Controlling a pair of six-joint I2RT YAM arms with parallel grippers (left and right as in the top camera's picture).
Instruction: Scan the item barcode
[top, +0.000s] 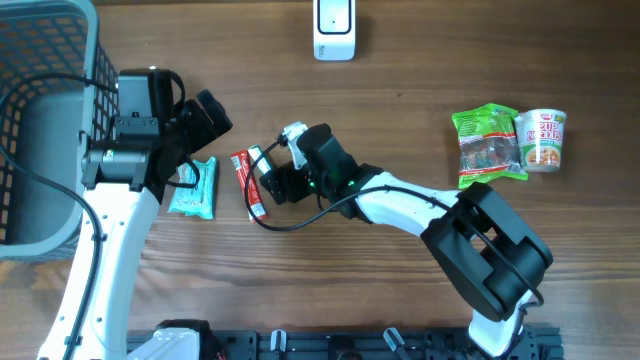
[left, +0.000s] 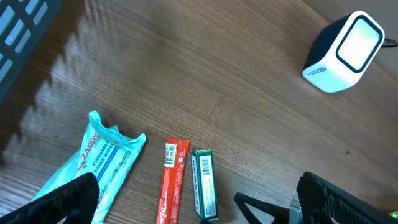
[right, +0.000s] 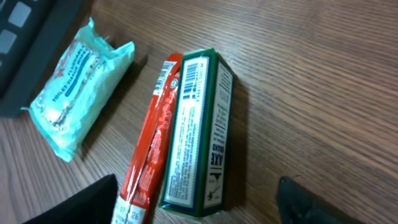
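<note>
Two pincers stand spread wide over the brown wooden table (top: 400, 120). The left gripper (left: 193, 199) holds nothing. The right gripper (right: 199, 199) straddles, without touching, the green cardboard box (right: 193, 124), which lies barcode-up near the middle and touches a red stick packet (right: 149, 149).
</note>
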